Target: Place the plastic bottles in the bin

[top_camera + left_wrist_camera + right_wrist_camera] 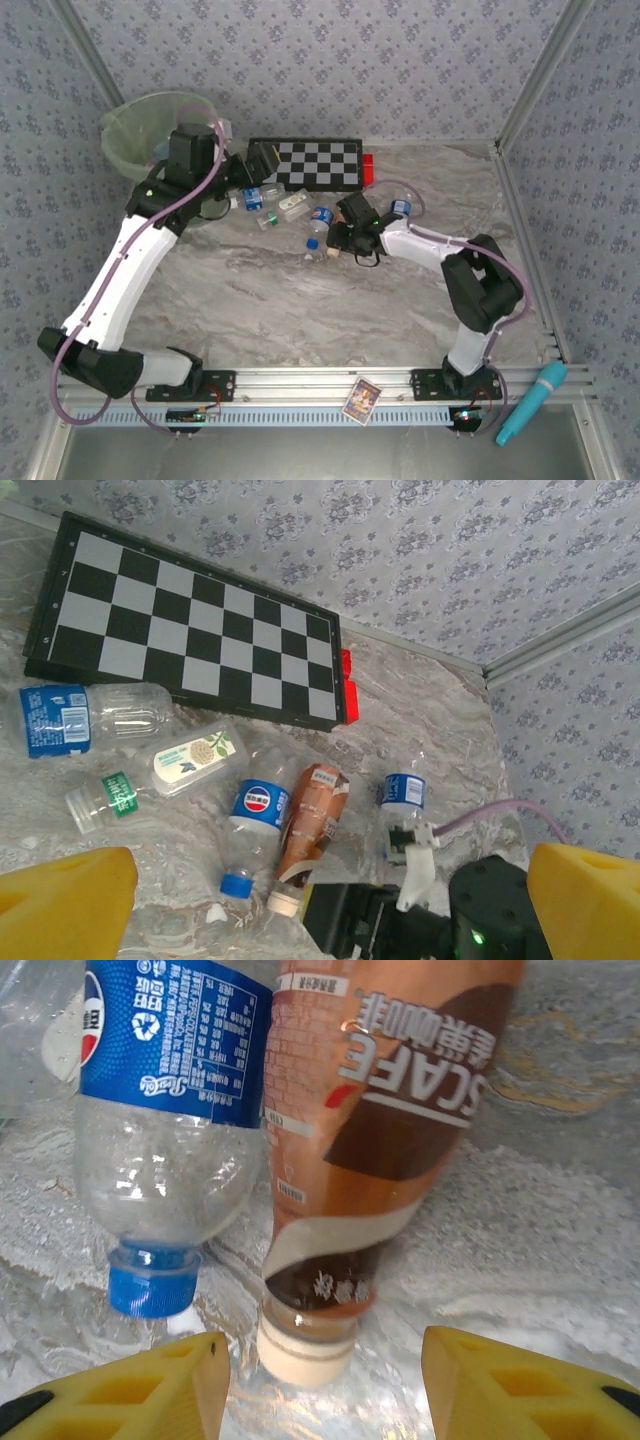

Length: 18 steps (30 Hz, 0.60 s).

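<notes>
Right gripper point(320, 1385) spread astride brown bottle point(380, 1130) cap; narrow cap may squirt free against blue-capped bottle point(170, 1140). Left gripper point(330, 905) spread, empty.

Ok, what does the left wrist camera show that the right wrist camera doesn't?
Left wrist, not right wrist: the checkerboard, a red block at its end, and three more bottles. Right wrist, not left wrist: the right gripper's yellow fingers apart on either side of the brown bottle's cream cap, not touching it. Both: the blue-capped bottle and the brown bottle lying side by side on the table.
</notes>
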Available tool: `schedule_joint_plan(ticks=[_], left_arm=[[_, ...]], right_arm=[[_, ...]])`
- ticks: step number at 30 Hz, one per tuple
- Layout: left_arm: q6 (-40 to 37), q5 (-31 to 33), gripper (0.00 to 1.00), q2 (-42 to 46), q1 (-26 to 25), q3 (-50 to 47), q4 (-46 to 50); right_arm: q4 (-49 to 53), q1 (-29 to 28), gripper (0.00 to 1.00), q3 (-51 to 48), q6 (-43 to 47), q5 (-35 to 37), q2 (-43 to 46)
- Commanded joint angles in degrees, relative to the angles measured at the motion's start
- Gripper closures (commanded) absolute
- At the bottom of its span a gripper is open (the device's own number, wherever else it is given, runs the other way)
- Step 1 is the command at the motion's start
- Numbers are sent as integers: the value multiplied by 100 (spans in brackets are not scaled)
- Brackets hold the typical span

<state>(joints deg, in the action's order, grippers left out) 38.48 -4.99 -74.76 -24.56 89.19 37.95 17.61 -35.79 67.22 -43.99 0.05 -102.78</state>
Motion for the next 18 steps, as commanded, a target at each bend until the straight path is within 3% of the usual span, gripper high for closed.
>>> schedule_joint_plan(ticks=[1,11,18], left_arm=[[-154,60,0,250,-49,-1,63],[-166,165,0,449,-46,-115,309],[-36,11,0,382,-50,-183,218]], right_arm=[[329,-6,44,385,-84,-78,-368],[761,-24,45,753,-40,-109,-1041],[788,5,58,543,25,-121,-937]])
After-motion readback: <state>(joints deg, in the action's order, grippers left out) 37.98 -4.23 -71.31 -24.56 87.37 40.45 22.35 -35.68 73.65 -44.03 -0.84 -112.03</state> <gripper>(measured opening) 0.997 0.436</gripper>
